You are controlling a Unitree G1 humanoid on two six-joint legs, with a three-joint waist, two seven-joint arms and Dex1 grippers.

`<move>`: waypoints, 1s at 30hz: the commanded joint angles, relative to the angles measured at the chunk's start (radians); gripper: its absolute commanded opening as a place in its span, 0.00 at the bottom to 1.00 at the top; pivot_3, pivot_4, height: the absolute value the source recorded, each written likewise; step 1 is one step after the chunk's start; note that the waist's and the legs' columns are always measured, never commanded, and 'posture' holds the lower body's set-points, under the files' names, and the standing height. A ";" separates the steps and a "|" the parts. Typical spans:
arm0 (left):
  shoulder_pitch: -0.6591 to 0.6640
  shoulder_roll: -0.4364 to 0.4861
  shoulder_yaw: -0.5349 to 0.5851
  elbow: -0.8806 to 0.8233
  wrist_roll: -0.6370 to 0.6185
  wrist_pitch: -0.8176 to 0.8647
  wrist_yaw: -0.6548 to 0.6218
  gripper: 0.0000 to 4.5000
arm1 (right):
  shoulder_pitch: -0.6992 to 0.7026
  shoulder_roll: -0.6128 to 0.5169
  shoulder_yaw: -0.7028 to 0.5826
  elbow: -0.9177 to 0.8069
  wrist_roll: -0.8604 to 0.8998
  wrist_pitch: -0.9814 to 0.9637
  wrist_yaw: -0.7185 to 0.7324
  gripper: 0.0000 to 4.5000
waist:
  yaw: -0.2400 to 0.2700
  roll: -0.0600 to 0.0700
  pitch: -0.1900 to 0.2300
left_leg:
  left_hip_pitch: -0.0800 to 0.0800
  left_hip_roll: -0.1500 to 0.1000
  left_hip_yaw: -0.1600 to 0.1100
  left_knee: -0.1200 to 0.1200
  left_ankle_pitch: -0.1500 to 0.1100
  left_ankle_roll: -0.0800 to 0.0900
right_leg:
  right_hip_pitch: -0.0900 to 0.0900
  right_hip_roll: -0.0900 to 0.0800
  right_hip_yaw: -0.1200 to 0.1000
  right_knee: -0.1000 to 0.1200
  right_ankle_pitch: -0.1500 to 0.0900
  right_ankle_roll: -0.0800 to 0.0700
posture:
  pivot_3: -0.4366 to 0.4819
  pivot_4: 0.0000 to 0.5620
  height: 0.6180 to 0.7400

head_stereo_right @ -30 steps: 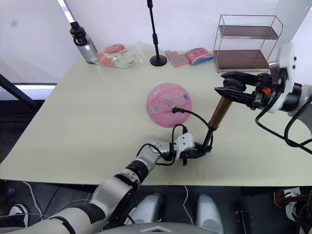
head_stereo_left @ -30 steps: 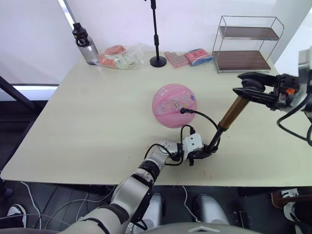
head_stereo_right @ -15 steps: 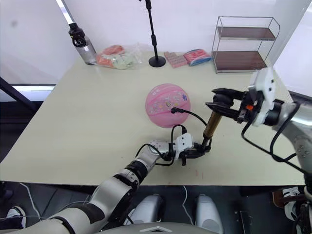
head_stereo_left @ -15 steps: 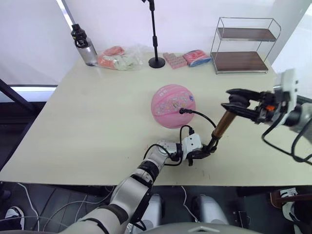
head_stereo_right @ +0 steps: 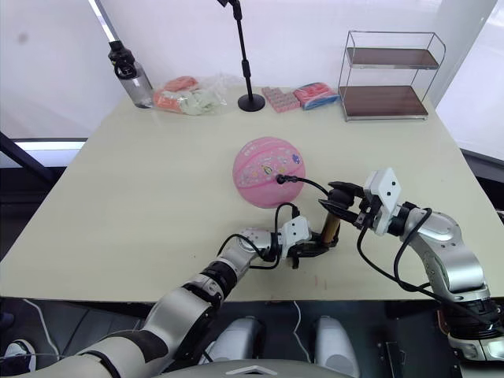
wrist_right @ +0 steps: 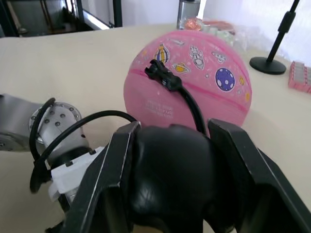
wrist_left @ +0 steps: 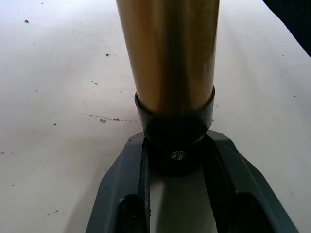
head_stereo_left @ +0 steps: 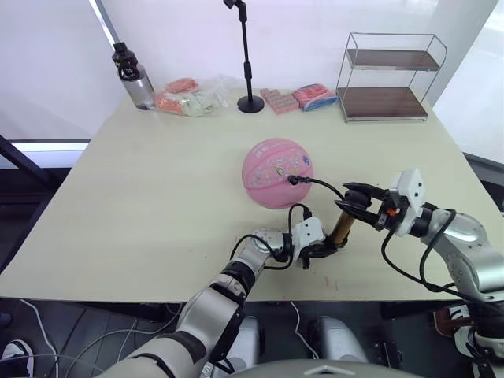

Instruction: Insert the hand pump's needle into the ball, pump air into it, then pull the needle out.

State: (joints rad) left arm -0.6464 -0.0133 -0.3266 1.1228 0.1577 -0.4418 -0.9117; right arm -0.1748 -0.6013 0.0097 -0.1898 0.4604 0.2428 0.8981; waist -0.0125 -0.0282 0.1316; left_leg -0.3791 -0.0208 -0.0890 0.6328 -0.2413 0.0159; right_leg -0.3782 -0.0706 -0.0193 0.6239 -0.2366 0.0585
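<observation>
The pink ball (head_stereo_left: 277, 173) rests mid-table. The needle's black fitting (wrist_right: 163, 76) sits pressed against the ball's valve, and the pin itself is hidden inside. A thin black hose (head_stereo_left: 323, 187) loops from the fitting down to the hand pump (head_stereo_left: 341, 227), which stands tilted just right of the ball. My left gripper (head_stereo_left: 329, 246) is shut on the pump's black bottom cap (wrist_left: 175, 138), one finger (wrist_left: 127, 194) on each side. My right gripper (head_stereo_left: 352, 209) is shut on the pump's black handle (wrist_right: 170, 179), low against the gold barrel (wrist_left: 167, 48).
Along the table's far edge stand a water bottle (head_stereo_left: 130, 75), bagged packets (head_stereo_left: 189, 98), a black stand (head_stereo_left: 250, 101), pink packets (head_stereo_left: 303, 97) and a wire shelf (head_stereo_left: 386, 75). The table's front edge (head_stereo_left: 236, 298) runs close below my left gripper.
My right gripper has pushed the handle down and left towards the barrel, so the pump stands much shorter. The left gripper, the ball and the fitting have stayed put. The head camera has shifted.
</observation>
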 commanded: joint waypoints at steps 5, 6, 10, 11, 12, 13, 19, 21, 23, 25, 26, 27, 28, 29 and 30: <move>0.071 0.038 -0.044 0.125 0.073 0.083 -0.007 0.23 | -0.046 -0.045 -0.096 -0.079 0.126 0.130 0.021 0.37 | 0.003 0.002 0.003 | -0.001 -0.001 0.000 0.000 0.000 0.000 | 0.000 -0.001 0.000 0.000 0.000 0.000 | 0.48 0.27 1.00; 0.072 0.038 -0.045 0.125 0.073 0.083 -0.008 0.23 | -0.052 -0.053 -0.105 -0.091 0.134 0.141 0.023 0.37 | 0.004 0.002 0.003 | -0.002 -0.001 0.000 0.000 0.000 0.001 | 0.000 -0.001 0.000 0.000 0.000 0.000 | 0.48 0.27 1.00; 0.073 0.038 -0.043 0.125 0.073 0.083 -0.004 0.23 | -0.131 -0.108 -0.191 -0.152 0.235 0.229 0.019 0.37 | 0.012 0.010 0.011 | -0.003 -0.002 0.000 0.000 0.000 0.001 | -0.001 -0.001 0.000 -0.001 0.000 0.000 | 0.48 0.27 1.00; 0.072 0.038 -0.042 0.126 0.073 0.084 -0.004 0.23 | -0.159 -0.131 -0.221 -0.163 0.265 0.258 0.018 0.37 | 0.012 0.011 0.012 | -0.003 -0.002 0.000 0.000 0.000 0.001 | -0.001 -0.001 0.000 -0.001 0.000 0.000 | 0.48 0.27 1.00; 0.071 0.038 -0.042 0.127 0.073 0.084 -0.004 0.23 | -0.181 -0.152 -0.243 -0.169 0.287 0.279 0.018 0.37 | 0.012 0.011 0.013 | -0.003 -0.003 0.000 0.000 0.001 0.001 | -0.001 -0.002 0.000 -0.001 0.000 0.000 | 0.48 0.27 1.00; 0.070 0.038 -0.042 0.127 0.073 0.084 -0.004 0.23 | -0.194 -0.165 -0.257 -0.172 0.301 0.295 0.016 0.37 | 0.013 0.011 0.014 | -0.003 -0.003 0.000 0.000 0.001 0.001 | -0.001 -0.001 0.000 -0.001 0.000 0.000 | 0.48 0.27 1.00; 0.071 0.037 -0.044 0.127 0.074 0.083 -0.004 0.23 | -0.305 -0.238 -0.338 -0.175 0.402 0.392 -0.019 0.37 | 0.014 0.011 0.015 | -0.003 -0.002 0.000 0.000 0.000 0.001 | -0.001 -0.001 -0.001 -0.001 0.000 0.000 | 0.48 0.27 1.00; 0.071 0.037 -0.045 0.127 0.075 0.082 -0.004 0.23 | -0.334 -0.258 -0.356 -0.170 0.424 0.415 -0.024 0.37 | 0.013 0.012 0.015 | -0.003 -0.002 0.000 0.000 0.001 0.001 | -0.001 -0.002 0.000 -0.001 0.000 0.000 | 0.48 0.27 1.00; 0.071 0.037 -0.045 0.127 0.075 0.082 -0.004 0.23 | -0.348 -0.274 -0.370 -0.166 0.441 0.430 -0.028 0.37 | 0.014 0.011 0.015 | -0.003 -0.002 0.000 0.000 0.001 0.001 | -0.001 -0.001 0.000 -0.001 0.000 0.000 | 0.48 0.27 1.00; 0.071 0.037 -0.045 0.127 0.075 0.083 -0.003 0.23 | -0.365 -0.275 -0.386 -0.158 0.465 0.442 -0.042 0.37 | 0.015 0.011 0.016 | -0.003 -0.002 0.000 0.000 0.001 0.001 | -0.001 -0.001 -0.001 -0.001 0.000 0.000 | 0.48 0.27 1.00; 0.071 0.037 -0.045 0.126 0.075 0.083 -0.003 0.23 | -0.374 -0.270 -0.392 -0.155 0.477 0.447 -0.053 0.37 | 0.015 0.012 0.016 | -0.003 -0.002 0.000 0.000 0.001 0.001 | -0.001 -0.001 -0.001 -0.001 0.000 0.000 | 0.48 0.27 1.00; 0.071 0.037 -0.045 0.126 0.075 0.083 -0.003 0.23 | -0.379 -0.268 -0.393 -0.154 0.486 0.450 -0.059 0.37 | 0.015 0.012 0.016 | -0.003 -0.002 0.000 0.000 0.001 0.001 | -0.001 -0.001 0.000 -0.001 0.000 0.000 | 0.48 0.27 1.00; 0.072 0.037 -0.045 0.126 0.075 0.084 -0.004 0.23 | -0.382 -0.267 -0.391 -0.152 0.490 0.451 -0.062 0.37 | 0.015 0.012 0.016 | -0.003 -0.002 0.000 0.000 0.001 0.001 | -0.001 -0.002 0.000 -0.001 0.000 0.000 | 0.48 0.27 1.00; 0.072 0.036 -0.045 0.126 0.074 0.084 -0.005 0.23 | -0.382 -0.266 -0.386 -0.149 0.487 0.449 -0.064 0.37 | 0.015 0.012 0.016 | -0.003 -0.002 0.000 0.000 0.001 0.001 | -0.001 -0.001 0.000 -0.001 0.000 0.000 | 0.48 0.27 1.00; 0.073 0.036 -0.045 0.126 0.075 0.084 -0.006 0.23 | -0.364 -0.264 -0.367 -0.148 0.466 0.440 -0.055 0.37 | 0.015 0.012 0.016 | -0.003 -0.002 0.000 0.000 0.001 0.001 | -0.001 -0.001 0.000 -0.001 0.000 0.000 | 0.48 0.27 1.00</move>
State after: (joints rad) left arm -0.6573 -0.0280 -0.3247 1.1161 0.1542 -0.4420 -0.9208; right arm -0.4945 -0.8612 -0.2762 -0.3241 0.9097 0.7273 0.8525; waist 0.0027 -0.0162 0.1477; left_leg -0.3825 -0.0229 -0.0889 0.6329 -0.2408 0.0168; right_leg -0.3795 -0.0720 -0.0198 0.6232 -0.2364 0.0589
